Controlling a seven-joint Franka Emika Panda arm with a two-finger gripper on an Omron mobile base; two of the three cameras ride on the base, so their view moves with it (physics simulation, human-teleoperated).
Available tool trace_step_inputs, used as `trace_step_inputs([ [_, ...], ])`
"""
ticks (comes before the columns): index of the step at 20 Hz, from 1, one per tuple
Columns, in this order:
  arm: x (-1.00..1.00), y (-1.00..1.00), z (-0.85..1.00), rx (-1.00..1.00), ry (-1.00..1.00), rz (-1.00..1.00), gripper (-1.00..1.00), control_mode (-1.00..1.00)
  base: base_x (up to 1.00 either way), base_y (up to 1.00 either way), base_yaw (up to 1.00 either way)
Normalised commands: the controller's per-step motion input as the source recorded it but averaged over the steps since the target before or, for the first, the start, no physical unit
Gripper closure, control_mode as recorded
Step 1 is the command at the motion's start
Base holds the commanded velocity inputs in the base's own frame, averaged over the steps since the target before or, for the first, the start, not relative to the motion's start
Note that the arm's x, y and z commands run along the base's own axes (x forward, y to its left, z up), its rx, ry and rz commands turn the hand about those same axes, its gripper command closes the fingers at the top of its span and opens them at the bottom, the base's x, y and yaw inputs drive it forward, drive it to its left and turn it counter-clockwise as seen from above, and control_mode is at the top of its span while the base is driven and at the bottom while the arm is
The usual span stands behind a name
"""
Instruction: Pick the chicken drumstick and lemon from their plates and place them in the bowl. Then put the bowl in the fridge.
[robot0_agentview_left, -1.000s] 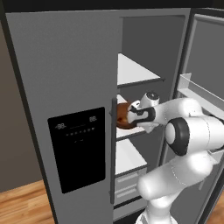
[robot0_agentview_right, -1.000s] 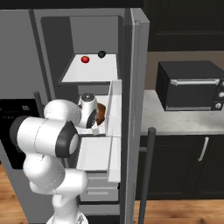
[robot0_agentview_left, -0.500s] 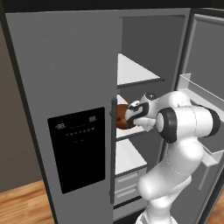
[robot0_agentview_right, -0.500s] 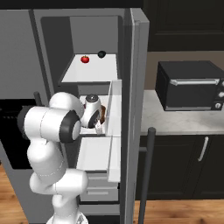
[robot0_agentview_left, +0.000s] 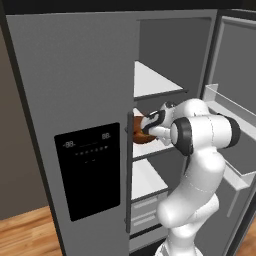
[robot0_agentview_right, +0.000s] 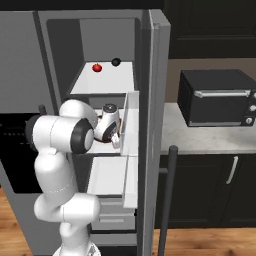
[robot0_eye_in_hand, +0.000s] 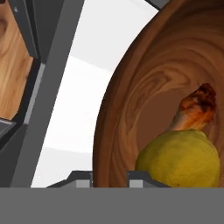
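- As seen from the left base view, the fridge (robot0_agentview_left: 75, 100) is standing with its right door swung wide, and the arm is reaching in at the middle shelf (robot0_agentview_left: 150, 148). The claw (robot0_agentview_left: 145, 123) is sitting at the near side of the brown bowl (robot0_agentview_left: 140, 138), which is lying low over that shelf; whether it is resting on it cannot be told.
- In the right base view, the hand is pointing into the fridge (robot0_agentview_right: 155, 60) just above the same shelf (robot0_agentview_right: 102, 147), beside the door bin (robot0_agentview_right: 131, 120). A tomato (robot0_agentview_right: 97, 67) and a dark round thing (robot0_agentview_right: 116, 62) are lying on the upper shelf, well apart from the work. A microwave (robot0_agentview_right: 217, 97) is standing on the bench (robot0_agentview_right: 172, 135).
- In the hand view, the two finger tips (robot0_eye_in_hand: 83, 180) are straddling the bowl's (robot0_eye_in_hand: 144, 100) rim, so the claw is clamped on the bowl wall. The lemon (robot0_eye_in_hand: 179, 155) and the chicken drumstick (robot0_eye_in_hand: 197, 107) are lying inside it, drumstick behind. The bowl's body is extending to the right of the claw, and any release probably calls for backing straight out.
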Motion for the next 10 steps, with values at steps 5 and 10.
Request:
trace_step_inputs([
  [5,0.2,0.27,-0.13,0.01,-0.05,0.0,1.0,-1.0,0.0,0.0,0.0],
  [10,0.21,0.29,-0.18,0.02,-0.07,0.0,1.0,-1.0,0.0,0.0,0.0],
])
